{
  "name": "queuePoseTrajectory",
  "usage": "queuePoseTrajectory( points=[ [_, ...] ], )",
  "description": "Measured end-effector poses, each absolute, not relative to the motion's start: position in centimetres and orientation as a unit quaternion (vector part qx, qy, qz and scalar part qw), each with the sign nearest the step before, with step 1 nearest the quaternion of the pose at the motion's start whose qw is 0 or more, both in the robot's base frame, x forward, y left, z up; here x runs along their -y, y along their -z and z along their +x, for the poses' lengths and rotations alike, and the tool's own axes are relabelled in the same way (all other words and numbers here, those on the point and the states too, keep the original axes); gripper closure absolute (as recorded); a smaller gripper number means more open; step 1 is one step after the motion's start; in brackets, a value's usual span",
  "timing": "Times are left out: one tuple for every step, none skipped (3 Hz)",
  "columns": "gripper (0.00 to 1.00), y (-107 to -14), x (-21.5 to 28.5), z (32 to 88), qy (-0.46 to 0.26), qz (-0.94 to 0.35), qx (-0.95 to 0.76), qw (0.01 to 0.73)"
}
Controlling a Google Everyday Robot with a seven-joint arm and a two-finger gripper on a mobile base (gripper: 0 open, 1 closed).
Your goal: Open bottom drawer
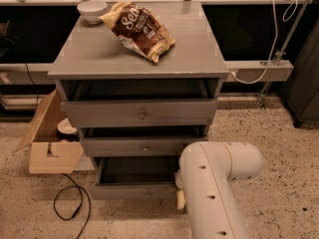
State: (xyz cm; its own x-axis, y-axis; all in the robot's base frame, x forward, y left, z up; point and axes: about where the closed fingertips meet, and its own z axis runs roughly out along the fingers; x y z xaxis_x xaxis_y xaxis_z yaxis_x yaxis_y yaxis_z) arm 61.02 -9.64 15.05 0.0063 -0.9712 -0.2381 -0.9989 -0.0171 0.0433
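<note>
The grey cabinet has three drawers. The bottom drawer stands pulled out toward me, and its dark inside shows from above. The middle drawer and the top drawer are each a little ajar, with round knobs at their centres. My white arm comes up from the lower edge and bends right. My gripper is at the right end of the bottom drawer's front, mostly hidden behind the arm.
A brown snack bag and a white bowl lie on the cabinet top. An open cardboard box with a white dish stands on the floor to the left. A black cable loops on the speckled floor.
</note>
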Motion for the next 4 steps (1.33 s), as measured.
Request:
queuePoseTrajectory(
  points=[
    [0.0, -15.9, 9.2, 59.4, -0.107, -0.699, -0.705, 0.056],
    [0.18, -16.5, 9.1, 57.3, -0.104, -0.687, -0.718, 0.044],
    [0.42, -16.8, 8.9, 55.1, -0.098, -0.679, -0.727, 0.037],
    [0.65, -16.9, 9.0, 54.4, -0.097, -0.675, -0.731, 0.038]
  ],
)
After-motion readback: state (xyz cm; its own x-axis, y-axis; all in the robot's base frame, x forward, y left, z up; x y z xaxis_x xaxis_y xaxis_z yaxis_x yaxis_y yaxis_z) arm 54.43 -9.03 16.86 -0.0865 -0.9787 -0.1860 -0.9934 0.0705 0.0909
